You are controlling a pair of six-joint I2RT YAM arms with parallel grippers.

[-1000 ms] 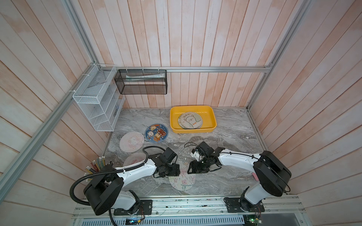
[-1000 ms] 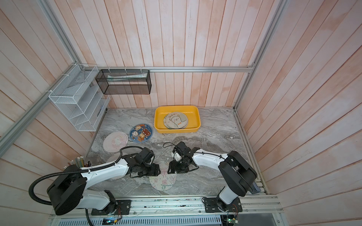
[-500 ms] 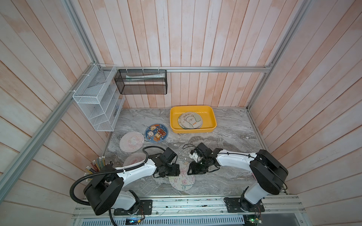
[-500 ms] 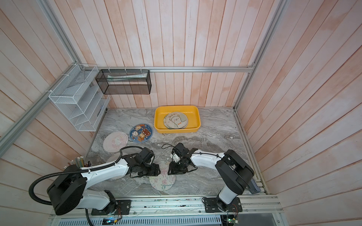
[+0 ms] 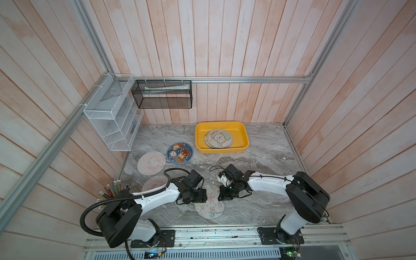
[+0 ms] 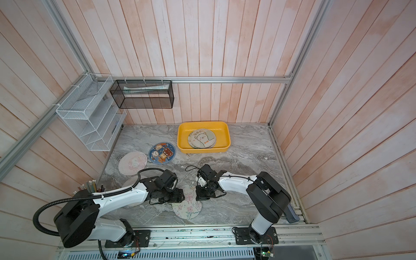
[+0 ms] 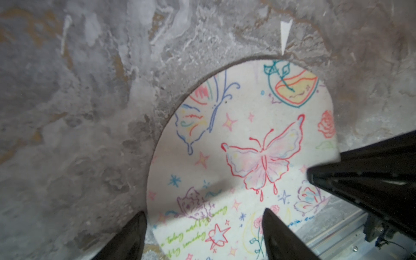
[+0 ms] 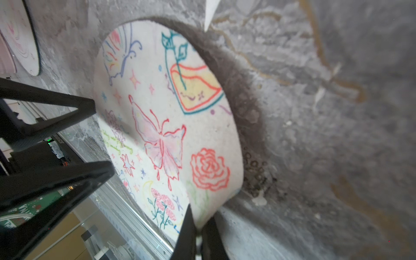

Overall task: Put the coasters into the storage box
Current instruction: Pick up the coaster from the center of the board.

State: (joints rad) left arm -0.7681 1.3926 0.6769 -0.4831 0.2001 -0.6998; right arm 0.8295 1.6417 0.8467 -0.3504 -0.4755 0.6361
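1. Grey marble table [image 5: 258,157]; yellow storage box [image 5: 221,149] at back centre, coaster stack [image 5: 219,138] inside.
2. Loose at left: blue coaster [image 5: 179,153], pink coaster [image 5: 151,163]. Butterfly coaster [image 5: 211,208] at front, between both arms.
3. Right gripper [image 8: 198,221]: clamped on butterfly coaster's rim, that rim lifted.
4. Left gripper [image 7: 203,213]: jaws apart, straddling opposite rim.

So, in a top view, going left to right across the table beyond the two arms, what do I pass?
pale pink coaster → dark blue cartoon coaster → yellow storage box, with a stack of coasters inside.
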